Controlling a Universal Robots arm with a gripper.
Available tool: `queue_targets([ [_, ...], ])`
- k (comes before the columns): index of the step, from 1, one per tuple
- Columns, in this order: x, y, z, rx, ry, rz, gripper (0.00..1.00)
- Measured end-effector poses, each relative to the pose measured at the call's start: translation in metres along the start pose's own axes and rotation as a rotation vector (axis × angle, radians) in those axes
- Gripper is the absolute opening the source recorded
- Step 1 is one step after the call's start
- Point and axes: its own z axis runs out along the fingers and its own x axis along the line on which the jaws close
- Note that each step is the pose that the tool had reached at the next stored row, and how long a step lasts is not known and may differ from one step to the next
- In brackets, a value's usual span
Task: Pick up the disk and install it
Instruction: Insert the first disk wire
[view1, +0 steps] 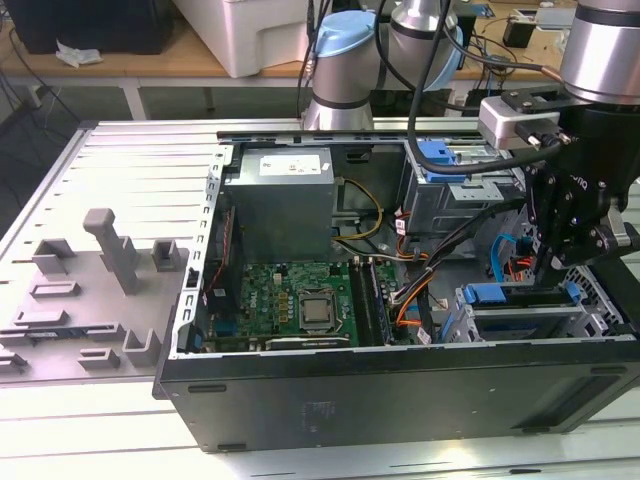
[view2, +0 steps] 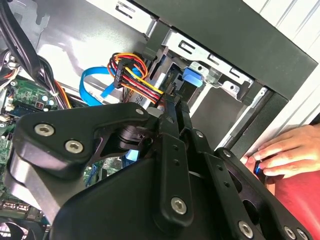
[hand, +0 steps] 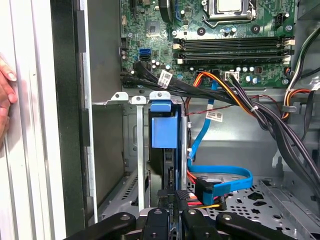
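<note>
The disk (hand: 164, 131) stands on edge in the metal drive cage (hand: 131, 150) at the case's front corner, its blue plastic frame facing up. In the exterior view the disk (view1: 497, 294) lies in the cage at the exterior view's right. My gripper (hand: 174, 216) hangs straight over the disk's cable end with its black fingers close together and the disk's edge clamped between them. In the second wrist view the gripper (view2: 174, 102) reaches down to the disk (view2: 191, 79) beside the wire bundle. The gripper (view1: 553, 262) sits just above the cage.
A person's hand (view2: 285, 150) is over the table beside the case. A blue flat cable (hand: 220, 175) and a red-orange wire bundle (view2: 132, 70) crowd the disk's end. Motherboard (view1: 300, 305) and grey power supply (view1: 280, 205) fill the case. Grey fixtures (view1: 110, 250) stand on the table.
</note>
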Motion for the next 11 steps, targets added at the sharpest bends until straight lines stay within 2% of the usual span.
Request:
queue_targets([
  [11,0.0,0.0,0.0002,0.0003,-0.0045,-0.002,0.17],
])
